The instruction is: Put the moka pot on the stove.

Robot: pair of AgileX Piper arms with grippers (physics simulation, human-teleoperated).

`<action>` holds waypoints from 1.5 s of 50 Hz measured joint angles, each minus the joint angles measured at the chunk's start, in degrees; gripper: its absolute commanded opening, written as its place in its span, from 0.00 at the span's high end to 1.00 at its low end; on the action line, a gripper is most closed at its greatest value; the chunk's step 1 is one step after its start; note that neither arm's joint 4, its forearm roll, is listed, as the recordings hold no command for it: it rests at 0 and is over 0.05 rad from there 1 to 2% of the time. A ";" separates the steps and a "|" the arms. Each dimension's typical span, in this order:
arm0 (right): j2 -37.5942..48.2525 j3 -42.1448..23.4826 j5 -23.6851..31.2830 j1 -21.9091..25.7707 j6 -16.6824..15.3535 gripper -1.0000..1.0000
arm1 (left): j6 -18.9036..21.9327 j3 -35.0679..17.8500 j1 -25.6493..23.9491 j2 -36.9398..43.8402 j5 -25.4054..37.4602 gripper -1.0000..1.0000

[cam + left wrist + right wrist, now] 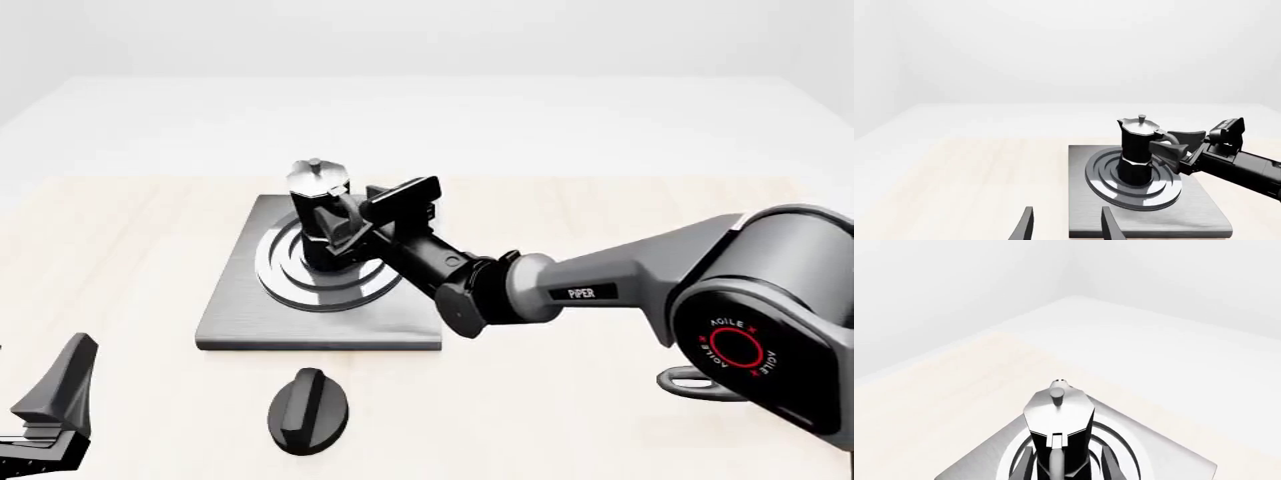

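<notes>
The moka pot stands upright on the ring burner of the stove, a grey slab left of the middle. It also shows in the left wrist view and in the right wrist view. My right gripper reaches in from the right. Its fingers straddle the pot's black handle with a gap on each side, so it is open. My left gripper is open and empty. It hangs in front of the stove's near edge and shows at the bottom left of the front view.
A black oval knob lies on the light wooden table in front of the stove. The right arm's body fills the right side of the front view.
</notes>
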 measured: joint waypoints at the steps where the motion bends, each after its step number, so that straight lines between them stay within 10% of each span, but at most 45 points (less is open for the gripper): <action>1: 0.02 -0.01 0.00 -0.01 0.01 0.00 | 0.00 0.00 0.00 0.00 0.00 0.00; 75: -10.52 14.96 -4.00 0.31 -1.42 0.00 | 0.00 0.00 0.00 0.00 0.00 0.00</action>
